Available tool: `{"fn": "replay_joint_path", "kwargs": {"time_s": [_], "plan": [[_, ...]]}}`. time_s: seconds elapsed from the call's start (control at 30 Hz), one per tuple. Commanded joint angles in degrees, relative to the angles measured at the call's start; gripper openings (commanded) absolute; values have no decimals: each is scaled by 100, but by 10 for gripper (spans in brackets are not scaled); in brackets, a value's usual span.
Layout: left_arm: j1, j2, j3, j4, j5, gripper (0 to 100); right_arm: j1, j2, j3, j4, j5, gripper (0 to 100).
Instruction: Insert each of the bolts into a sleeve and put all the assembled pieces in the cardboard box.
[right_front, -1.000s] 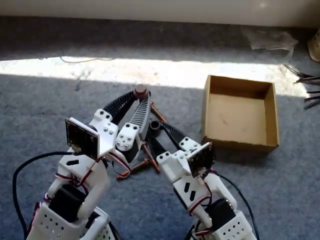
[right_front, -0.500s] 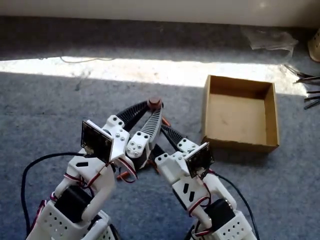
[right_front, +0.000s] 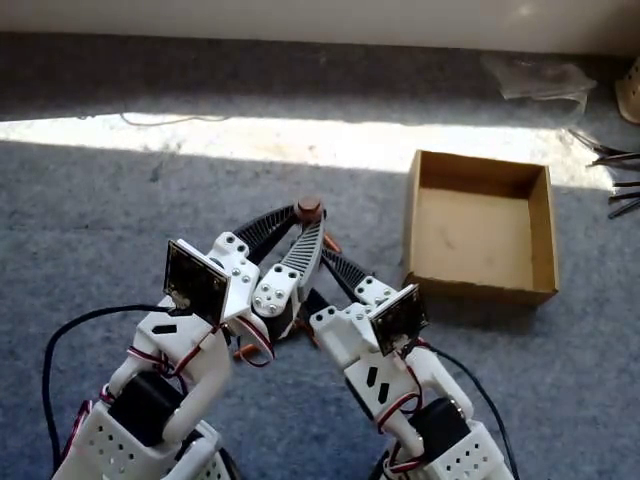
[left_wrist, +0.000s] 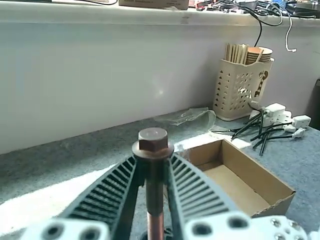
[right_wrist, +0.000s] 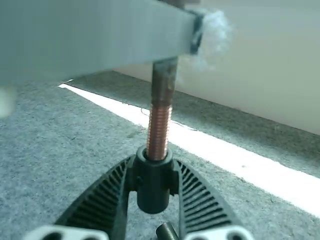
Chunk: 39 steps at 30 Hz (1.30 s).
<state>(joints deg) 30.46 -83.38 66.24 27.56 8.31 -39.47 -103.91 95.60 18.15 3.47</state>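
While the left gripper (left_wrist: 152, 162) clamps a bolt (left_wrist: 152, 140) standing in a sleeve (right_wrist: 151, 192) that the right gripper (right_wrist: 151, 170) pinches, the cardboard box (right_front: 480, 286) sits centre-right nearby.

Grey carpeted desk (right_front: 90, 220), sunlit strip (right_front: 250, 145) across far side. Pale wall (left_wrist: 100, 75) behind. Beige slotted basket (left_wrist: 240, 90), black cables (left_wrist: 255, 125) at wall foot.

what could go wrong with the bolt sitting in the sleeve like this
1. The bolt's threaded end sits just inside the sleeve's mouth. A slight tilt in the left gripper could jam it or lever the sleeve out of the right gripper.
2. The two grippers are crowded one over the other, so they might knock together when the left one lets go.
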Motion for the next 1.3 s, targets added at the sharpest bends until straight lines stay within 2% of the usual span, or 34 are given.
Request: {"fn": "replay_joint_path", "kwargs": {"time_s": [0.0,0.3,0.6,0.87,0.97,1.07,1.27], "plan": [[48,-119,-66,97,-62,7,-31,-57,690,4,-18,4],[48,-119,-48,316,-62,7,-31,-66,690,4,-18,4],[48,-171,725,334,-62,7,-31,-66,690,4,-18,4],[48,-1895,1393,343,-70,12,-31,-75,690,4,-18,4],[-13,-2202,1534,352,-431,68,-31,-75,690,4,-18,4],[4,-1991,1490,484,-466,152,-31,-75,690,4,-18,4],[-4,-1771,1393,519,-466,137,-31,-75,690,4,-18,4]]}}
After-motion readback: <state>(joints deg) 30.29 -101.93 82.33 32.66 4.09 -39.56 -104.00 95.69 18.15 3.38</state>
